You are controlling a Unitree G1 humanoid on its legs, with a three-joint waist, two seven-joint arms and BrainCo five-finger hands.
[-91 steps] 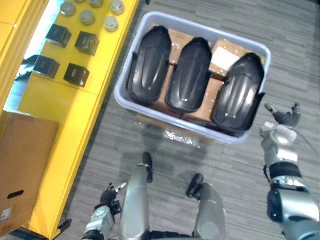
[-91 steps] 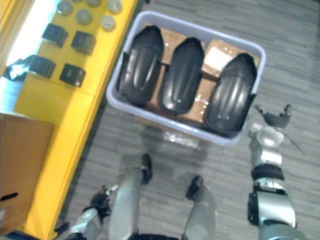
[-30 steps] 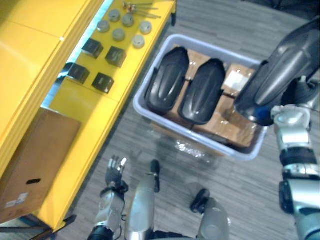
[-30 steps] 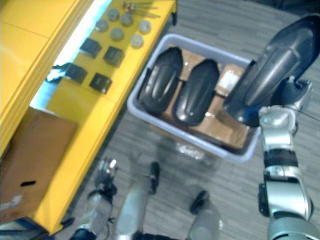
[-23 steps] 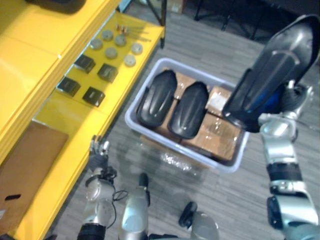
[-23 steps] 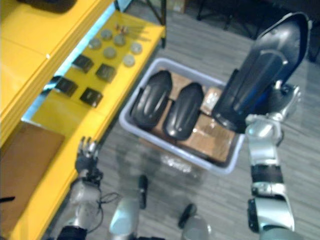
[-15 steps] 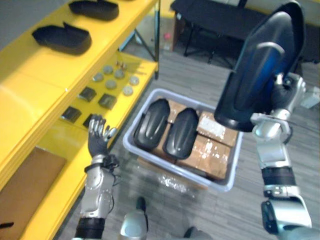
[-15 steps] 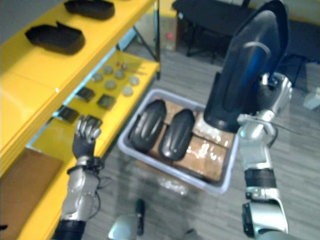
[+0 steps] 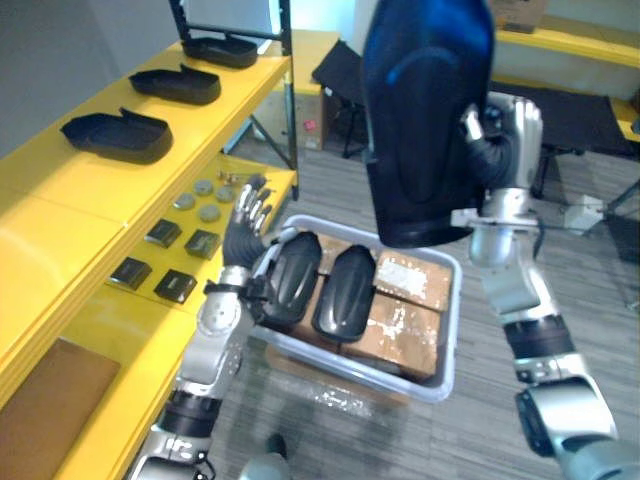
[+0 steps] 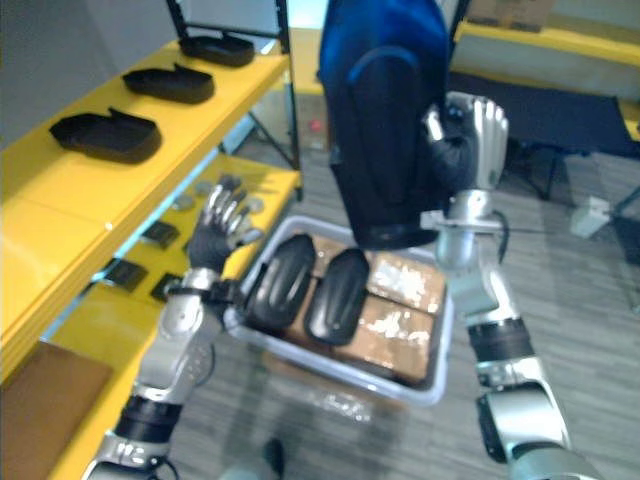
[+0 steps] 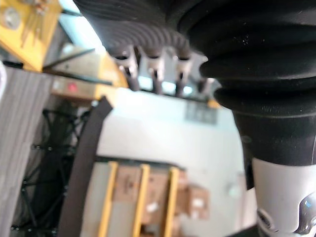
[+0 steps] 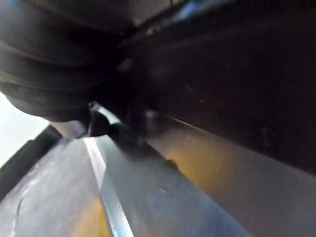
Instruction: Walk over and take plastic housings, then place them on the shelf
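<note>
- One black plastic housing (image 9: 425, 110) stands upright in the air, high above the bin. The right hand (image 9: 503, 135) grips it at its right edge, fingers and thumb closed on it.
- Two more housings (image 9: 292, 278) lie side by side in the pale grey bin (image 9: 440, 370), resting on cardboard boxes (image 9: 400, 320).
- Three housings (image 9: 115, 135) sit in a row on the top level of the yellow shelf (image 9: 40, 200), spaced apart from one another.
- The left hand (image 9: 242, 232) is raised between the shelf and the bin, fingers spread wide, holding nothing.
- Small black blocks (image 9: 175, 285) and grey discs (image 9: 208, 212) lie on the shelf's lower level.
</note>
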